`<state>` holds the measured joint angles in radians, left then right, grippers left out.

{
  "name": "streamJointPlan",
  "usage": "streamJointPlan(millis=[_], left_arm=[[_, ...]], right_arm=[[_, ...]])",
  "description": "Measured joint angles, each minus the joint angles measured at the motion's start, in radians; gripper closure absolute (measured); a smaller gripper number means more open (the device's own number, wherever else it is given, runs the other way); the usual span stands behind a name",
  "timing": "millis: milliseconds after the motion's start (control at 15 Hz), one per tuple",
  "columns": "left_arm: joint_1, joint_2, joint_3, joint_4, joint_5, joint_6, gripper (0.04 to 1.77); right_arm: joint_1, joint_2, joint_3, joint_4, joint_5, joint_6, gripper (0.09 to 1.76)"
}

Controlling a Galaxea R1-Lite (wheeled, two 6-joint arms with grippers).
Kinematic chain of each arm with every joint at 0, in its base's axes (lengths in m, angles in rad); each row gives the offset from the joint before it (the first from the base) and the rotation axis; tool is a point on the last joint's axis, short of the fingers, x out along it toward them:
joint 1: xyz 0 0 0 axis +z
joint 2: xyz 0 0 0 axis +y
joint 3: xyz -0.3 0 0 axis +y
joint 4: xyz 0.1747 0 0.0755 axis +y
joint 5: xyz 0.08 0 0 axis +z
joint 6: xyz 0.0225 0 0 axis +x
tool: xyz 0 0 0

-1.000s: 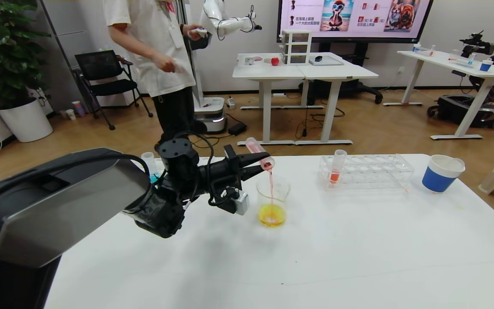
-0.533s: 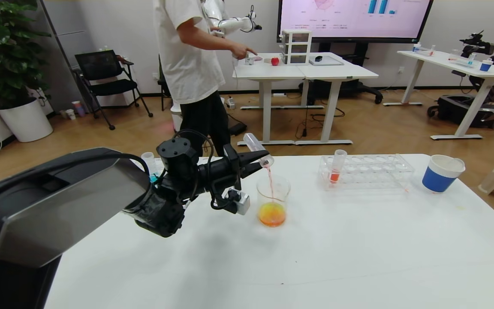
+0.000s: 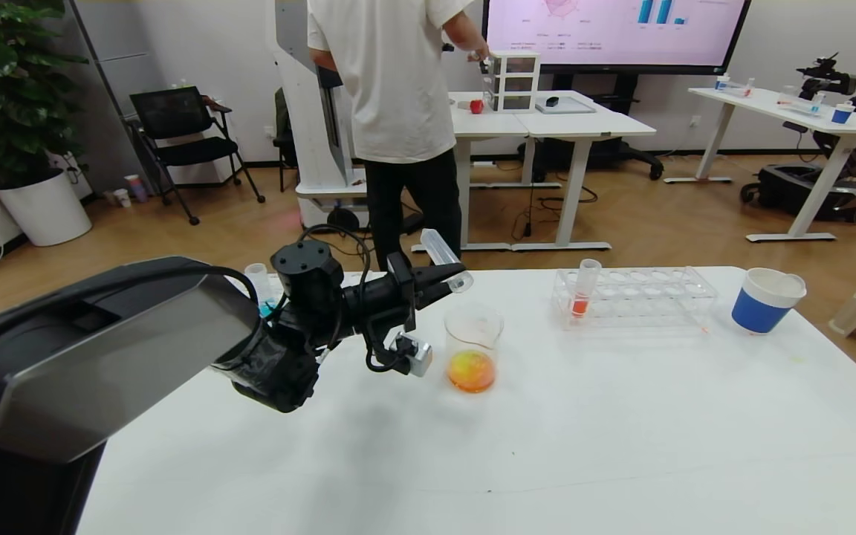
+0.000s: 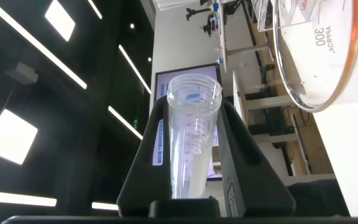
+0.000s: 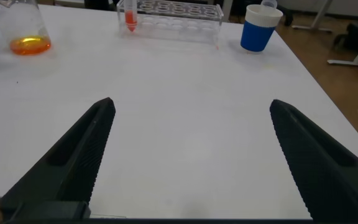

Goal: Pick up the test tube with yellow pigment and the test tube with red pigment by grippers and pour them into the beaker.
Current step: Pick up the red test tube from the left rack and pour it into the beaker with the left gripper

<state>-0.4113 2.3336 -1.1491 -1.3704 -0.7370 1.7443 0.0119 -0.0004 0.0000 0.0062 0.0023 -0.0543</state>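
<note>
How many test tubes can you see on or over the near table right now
3: an emptied test tube held tilted in the left gripper over the beaker, a red one upright in the rack, a blue one partly hidden behind the left arm.

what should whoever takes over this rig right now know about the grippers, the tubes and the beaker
Left gripper: shut on a tilted test tube that looks empty, mouth above the beaker.
Right gripper: open, empty, hovering over bare table.
Beaker: on the table, holding orange liquid with some yellow in it.
Rack: one test tube with red pigment stands upright at its left end.
Done: the pours appear finished; no stream is falling.
Left: probably set the emptied tube down.
</note>
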Motion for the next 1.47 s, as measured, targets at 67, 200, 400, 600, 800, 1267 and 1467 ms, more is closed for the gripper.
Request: streamJointPlan(millis=[67,200,400,600,800,1267,1467], left_arm=[[-0.002,-0.002,0.000,0.000,0.000,-0.032,1.35],[-0.011,-0.011,0.001,-0.007,0.018,-0.181,1.35],[-0.037,-0.046,0.009,-0.079,0.181,-0.493,1.35],[-0.067,-0.107,0.037,-0.138,0.582,-0.768,1.35],[-0.079,-0.174,0.053,-0.070,0.917,-1.066,1.35],[-0.053,-0.382,-0.068,0.587,1.233,-1.790,1.35],[0.009,-0.444,-0.057,0.625,1.221,-1.857,1.35]], right_arm=[[0.000,0.000,0.000,0.000,0.000,0.000,0.11],[0.000,0.000,0.000,0.000,0.000,0.000,0.11],[0.000,0.000,0.000,0.000,0.000,0.000,0.11],[0.000,0.000,0.000,0.000,0.000,0.000,0.11],[0.000,0.000,0.000,0.000,0.000,0.000,0.11],[0.000,0.000,0.000,0.000,0.000,0.000,0.11],[0.000,0.000,0.000,0.000,0.000,0.000,0.11]])
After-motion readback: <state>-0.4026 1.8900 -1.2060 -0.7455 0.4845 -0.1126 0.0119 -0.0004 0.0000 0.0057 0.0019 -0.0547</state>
